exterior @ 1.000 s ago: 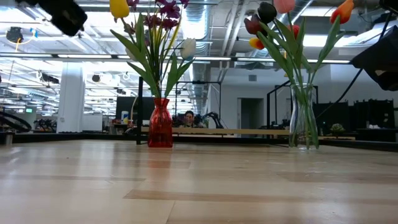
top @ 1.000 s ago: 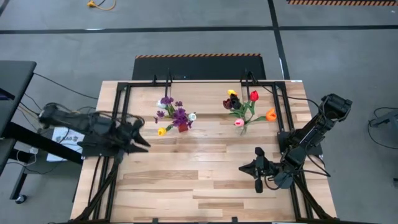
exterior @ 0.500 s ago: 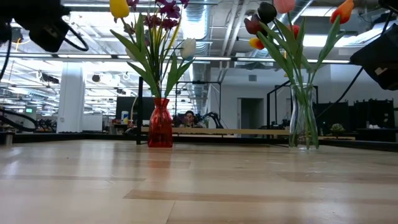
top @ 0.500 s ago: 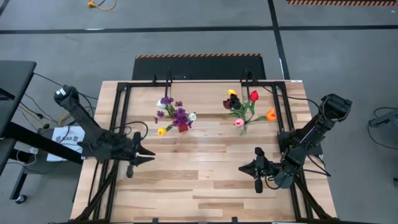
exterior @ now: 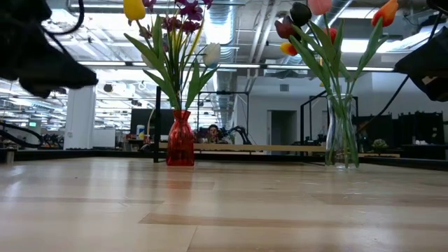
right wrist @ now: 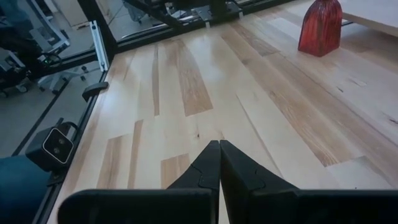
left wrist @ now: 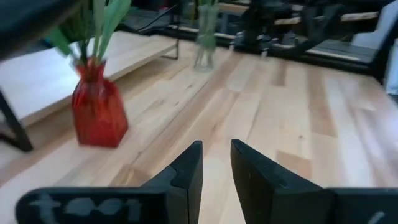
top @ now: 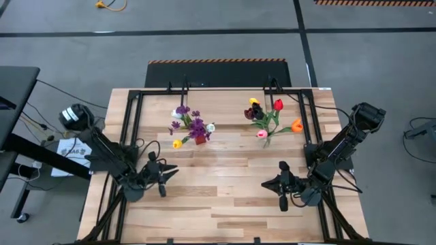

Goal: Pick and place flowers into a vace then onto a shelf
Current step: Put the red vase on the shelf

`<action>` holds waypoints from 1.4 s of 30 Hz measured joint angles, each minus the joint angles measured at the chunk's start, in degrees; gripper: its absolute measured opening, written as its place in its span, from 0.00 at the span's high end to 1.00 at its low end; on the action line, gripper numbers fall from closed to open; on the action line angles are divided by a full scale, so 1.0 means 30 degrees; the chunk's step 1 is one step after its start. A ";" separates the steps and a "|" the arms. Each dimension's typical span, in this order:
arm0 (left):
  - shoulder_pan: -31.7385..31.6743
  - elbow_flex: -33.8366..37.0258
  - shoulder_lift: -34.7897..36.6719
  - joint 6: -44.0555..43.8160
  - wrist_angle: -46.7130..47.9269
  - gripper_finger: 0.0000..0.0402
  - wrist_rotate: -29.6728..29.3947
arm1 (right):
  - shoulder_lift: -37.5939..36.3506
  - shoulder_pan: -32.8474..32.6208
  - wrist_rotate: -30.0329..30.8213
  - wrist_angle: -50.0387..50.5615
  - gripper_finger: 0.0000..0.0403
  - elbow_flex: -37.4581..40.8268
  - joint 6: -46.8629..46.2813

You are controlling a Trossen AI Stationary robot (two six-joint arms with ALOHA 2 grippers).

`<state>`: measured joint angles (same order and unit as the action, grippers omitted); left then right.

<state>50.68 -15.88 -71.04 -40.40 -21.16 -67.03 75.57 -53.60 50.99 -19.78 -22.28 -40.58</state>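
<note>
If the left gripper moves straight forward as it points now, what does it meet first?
Probably only bare table. The left gripper aims between the red vase and the clear vase, though depth is unclear.

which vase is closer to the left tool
The red vase, holding the purple sprig, is closer to the left tool; the clear glass vase stands farther right.
</note>
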 joint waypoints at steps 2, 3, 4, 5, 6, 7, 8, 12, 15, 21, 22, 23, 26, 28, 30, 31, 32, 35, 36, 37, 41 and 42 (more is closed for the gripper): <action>-0.0007 0.0006 -0.1111 -0.1087 -0.0309 0.82 -0.0472 | 0.0000 -0.0002 -0.0011 0.0004 1.00 0.0000 0.0015; -0.0007 0.0000 -0.1584 -0.1635 -0.0487 0.82 -0.0736 | 0.0000 -0.0002 -0.0011 0.0004 1.00 0.0000 0.0013; -0.0007 0.0007 -0.2015 -0.2027 -0.0740 0.82 -0.1024 | 0.0000 -0.0002 -0.0011 0.0011 1.00 0.0000 0.0007; -0.0021 0.0003 -0.2470 -0.2307 -0.1064 0.82 -0.1271 | 0.0000 -0.0002 -0.0011 0.0011 1.00 0.0000 0.0007; -0.0071 0.0000 -0.2859 -0.2407 -0.1353 0.82 -0.1434 | 0.0000 -0.0002 -0.0004 0.0011 1.00 0.0000 0.0007; -0.0144 0.0000 -0.3196 -0.2421 -0.1551 0.82 -0.1479 | 0.0000 0.0004 -0.0004 0.0008 1.00 0.0000 0.0007; -0.0246 0.0000 -0.3495 -0.2421 -0.1719 0.82 -0.1473 | 0.0000 0.0000 0.0001 0.0011 1.00 0.0000 0.0007; -0.0837 0.0000 -0.4377 -0.2536 -0.2403 0.82 -0.1166 | 0.0000 0.0042 0.0008 0.0011 1.00 0.0000 0.0007; -0.1463 -0.0022 -0.4511 -0.2541 -0.2488 0.82 -0.0154 | 0.0000 0.0042 0.0011 0.0011 1.00 0.0000 0.0007; -0.2781 -0.0029 -0.4511 -0.1701 -0.2377 0.82 0.4038 | 0.0000 0.0006 0.0007 0.0089 1.00 0.0000 0.0015; -0.2960 -0.0029 -0.4511 -0.1790 -0.2377 0.82 0.4671 | 0.0000 0.0006 0.0000 0.0140 1.00 0.0000 0.0015; -0.3132 -0.0029 -0.4511 -0.2048 -0.2376 0.82 0.5019 | 0.0000 0.0006 -0.0004 0.0200 1.00 0.0000 0.0010; -0.3234 -0.0029 -0.4511 -0.2178 -0.2348 0.82 0.4846 | 0.0000 0.0006 -0.0004 0.0326 1.00 0.0000 0.0007; -0.3010 -0.0029 -0.4511 -0.2050 -0.2356 0.82 0.3626 | 0.0000 0.0006 -0.0018 0.0410 1.00 0.0000 0.0007; -0.2596 -0.0029 -0.4517 -0.2088 -0.2348 0.82 0.1784 | 0.0000 0.0006 -0.0033 0.0455 1.00 0.0000 0.0007; -0.2346 -0.0038 -0.4625 -0.2152 -0.2386 0.82 0.0809 | -0.0002 0.0006 -0.0027 0.0455 1.00 0.0000 0.0007; -0.2087 -0.0044 -0.4860 -0.2254 -0.2460 0.82 -0.0134 | 0.0000 0.0006 -0.0033 0.0455 1.00 0.0000 0.0007; -0.1319 -0.0049 -0.6153 -0.2777 -0.3171 0.82 -0.2553 | 0.0227 0.0006 -0.0033 0.0468 1.00 -0.0007 0.0007; -0.1190 -0.0058 -0.6877 -0.2982 -0.3619 0.82 -0.2926 | 0.0287 0.0006 -0.0050 0.0538 1.00 -0.0007 0.0013; -0.1095 -0.0058 -0.7695 -0.3214 -0.4067 0.82 -0.3139 | 0.0400 0.0006 -0.0040 0.0441 1.00 -0.0010 0.0007; -0.1010 -0.0383 -1.1192 -0.3742 -0.6439 0.82 -0.3654 | 0.0576 0.0006 -0.0040 0.0442 1.00 -0.0015 0.0007; -0.1041 -0.0617 -1.2046 -0.3747 -0.6855 0.82 -0.3940 | 0.0576 0.0017 -0.0040 0.0444 1.00 -0.0015 0.0007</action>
<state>47.55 -17.73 -107.18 -51.64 -41.73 -78.85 77.30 -53.55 50.87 -18.45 -22.33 -40.56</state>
